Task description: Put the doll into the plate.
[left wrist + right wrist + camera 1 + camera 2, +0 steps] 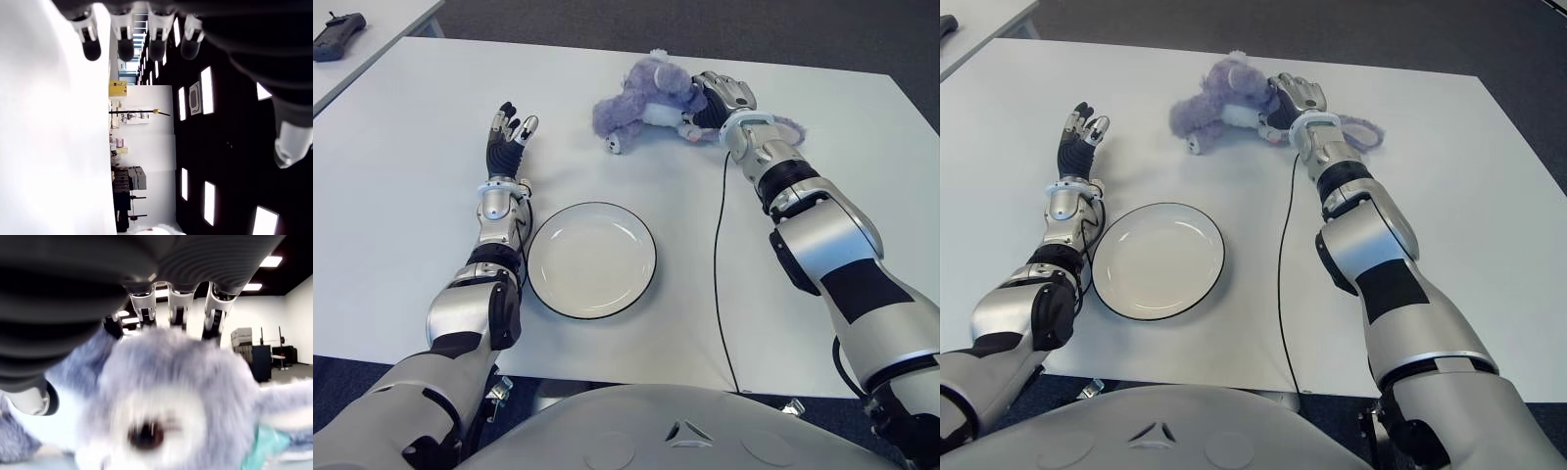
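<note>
Reaching to the table's [401, 127] far side, the right hand [713, 98] has its fingers still open, starting to close on the purple plush doll [644, 101], which lies at 12 o'clock from the black-rimmed white plate [591, 259]. At the plate's 10 o'clock the left hand [509, 132] shows, fingers extended, empty. No legible writing anywhere.

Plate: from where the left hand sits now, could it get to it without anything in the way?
Probably yes. The left hand shows open and empty just beyond the plate, with only bare table between them; the doll lies farther off at the right hand.
</note>
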Tool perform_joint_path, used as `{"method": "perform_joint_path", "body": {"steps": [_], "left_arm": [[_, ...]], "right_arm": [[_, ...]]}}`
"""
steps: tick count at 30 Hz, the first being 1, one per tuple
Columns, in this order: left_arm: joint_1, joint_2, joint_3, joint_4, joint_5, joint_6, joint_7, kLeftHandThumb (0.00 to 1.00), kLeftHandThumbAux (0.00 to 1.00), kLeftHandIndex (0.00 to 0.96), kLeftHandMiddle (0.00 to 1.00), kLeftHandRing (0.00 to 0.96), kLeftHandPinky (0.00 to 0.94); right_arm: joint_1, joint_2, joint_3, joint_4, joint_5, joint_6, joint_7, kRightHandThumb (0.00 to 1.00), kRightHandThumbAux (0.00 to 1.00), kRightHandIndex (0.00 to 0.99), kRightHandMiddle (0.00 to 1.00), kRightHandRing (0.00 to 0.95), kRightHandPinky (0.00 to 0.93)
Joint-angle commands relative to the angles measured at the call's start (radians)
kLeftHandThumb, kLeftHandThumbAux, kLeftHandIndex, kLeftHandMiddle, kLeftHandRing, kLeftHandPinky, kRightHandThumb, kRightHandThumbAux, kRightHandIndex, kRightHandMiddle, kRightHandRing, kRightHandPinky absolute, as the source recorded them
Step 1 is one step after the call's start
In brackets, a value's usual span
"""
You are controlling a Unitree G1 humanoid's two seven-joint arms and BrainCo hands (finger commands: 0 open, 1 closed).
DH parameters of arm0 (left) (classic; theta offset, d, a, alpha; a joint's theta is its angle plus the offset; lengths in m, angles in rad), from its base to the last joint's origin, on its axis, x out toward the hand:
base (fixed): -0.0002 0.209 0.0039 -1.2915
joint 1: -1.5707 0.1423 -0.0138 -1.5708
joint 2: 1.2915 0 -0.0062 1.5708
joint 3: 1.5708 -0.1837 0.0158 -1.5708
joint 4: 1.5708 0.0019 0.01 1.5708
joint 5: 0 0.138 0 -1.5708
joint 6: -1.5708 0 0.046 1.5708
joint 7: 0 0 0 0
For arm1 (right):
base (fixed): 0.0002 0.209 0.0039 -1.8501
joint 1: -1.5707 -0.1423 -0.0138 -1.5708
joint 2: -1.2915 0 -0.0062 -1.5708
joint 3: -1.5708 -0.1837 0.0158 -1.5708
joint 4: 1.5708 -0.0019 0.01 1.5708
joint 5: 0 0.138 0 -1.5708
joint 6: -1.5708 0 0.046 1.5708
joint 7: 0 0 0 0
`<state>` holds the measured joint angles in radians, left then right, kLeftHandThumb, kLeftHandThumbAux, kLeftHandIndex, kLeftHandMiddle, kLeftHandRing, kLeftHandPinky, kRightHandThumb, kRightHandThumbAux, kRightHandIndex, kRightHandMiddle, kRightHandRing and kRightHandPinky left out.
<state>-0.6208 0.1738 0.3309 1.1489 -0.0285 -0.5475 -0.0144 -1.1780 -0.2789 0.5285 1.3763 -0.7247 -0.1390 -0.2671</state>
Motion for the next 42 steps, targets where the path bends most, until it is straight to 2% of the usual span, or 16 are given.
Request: {"method": "perform_joint_path", "body": {"steps": [1, 3, 5, 7, 9, 14, 18, 28, 35, 42], "left_arm": [[0.252, -0.107, -0.005, 0.161, -0.012, 0.054, -0.009, 0.0, 0.489, 0.018, 0.057, 0.016, 0.0], [0.252, -0.107, -0.004, 0.161, -0.013, 0.054, -0.01, 0.0, 0.488, 0.018, 0.057, 0.016, 0.0], [0.25, -0.107, -0.002, 0.162, -0.014, 0.055, -0.011, 0.0, 0.486, 0.02, 0.058, 0.016, 0.0], [0.248, -0.107, -0.001, 0.162, -0.015, 0.057, -0.011, 0.0, 0.485, 0.021, 0.058, 0.017, 0.0], [0.246, -0.107, 0.0, 0.163, -0.016, 0.059, -0.009, 0.0, 0.484, 0.025, 0.059, 0.019, 0.0], [0.242, -0.109, 0.001, 0.163, -0.017, 0.061, -0.009, 0.0, 0.481, 0.027, 0.06, 0.02, 0.0], [0.241, -0.109, 0.002, 0.164, -0.018, 0.059, -0.009, 0.0, 0.477, 0.03, 0.064, 0.019, 0.0], [0.247, -0.111, -0.001, 0.163, -0.015, 0.052, -0.008, 0.0, 0.473, 0.028, 0.071, 0.021, 0.0], [0.25, -0.113, -0.001, 0.161, -0.016, 0.049, -0.009, 0.0, 0.475, 0.03, 0.074, 0.022, 0.0], [0.247, -0.116, 0.003, 0.161, -0.02, 0.046, -0.012, 0.0, 0.471, 0.033, 0.076, 0.024, 0.0]], "right_arm": [[0.067, 0.035, -0.053, 0.011, 0.049, -0.019, -0.007, 0.505, 0.509, 0.421, 0.538, 0.6, 0.725], [0.068, 0.036, -0.057, 0.011, 0.048, -0.021, -0.01, 0.513, 0.512, 0.443, 0.564, 0.621, 0.745], [0.069, 0.038, -0.063, 0.012, 0.048, -0.023, -0.012, 0.526, 0.527, 0.561, 0.682, 0.723, 0.831], [0.07, 0.04, -0.068, 0.013, 0.051, -0.023, -0.013, 0.527, 0.529, 0.575, 0.696, 0.736, 0.841], [0.075, 0.044, -0.078, 0.014, 0.057, -0.024, -0.013, 0.529, 0.546, 0.624, 0.754, 0.777, 0.833], [0.094, 0.061, -0.099, 0.014, 0.065, -0.033, -0.024, 0.532, 0.55, 0.639, 0.775, 0.789, 0.825], [0.126, 0.087, -0.131, 0.011, 0.086, -0.056, -0.04, 0.53, 0.554, 0.669, 0.801, 0.808, 0.858], [0.191, 0.122, -0.213, 0.007, 0.158, -0.101, -0.052, 0.52, 0.615, 0.744, 0.841, 0.834, 0.849], [0.212, 0.115, -0.232, 0.004, 0.176, -0.135, -0.039, 0.498, 0.636, 0.755, 0.855, 0.849, 0.879], [0.222, 0.084, -0.244, -0.004, 0.194, -0.212, -0.002, 0.481, 0.65, 0.747, 0.856, 0.848, 0.846]]}}
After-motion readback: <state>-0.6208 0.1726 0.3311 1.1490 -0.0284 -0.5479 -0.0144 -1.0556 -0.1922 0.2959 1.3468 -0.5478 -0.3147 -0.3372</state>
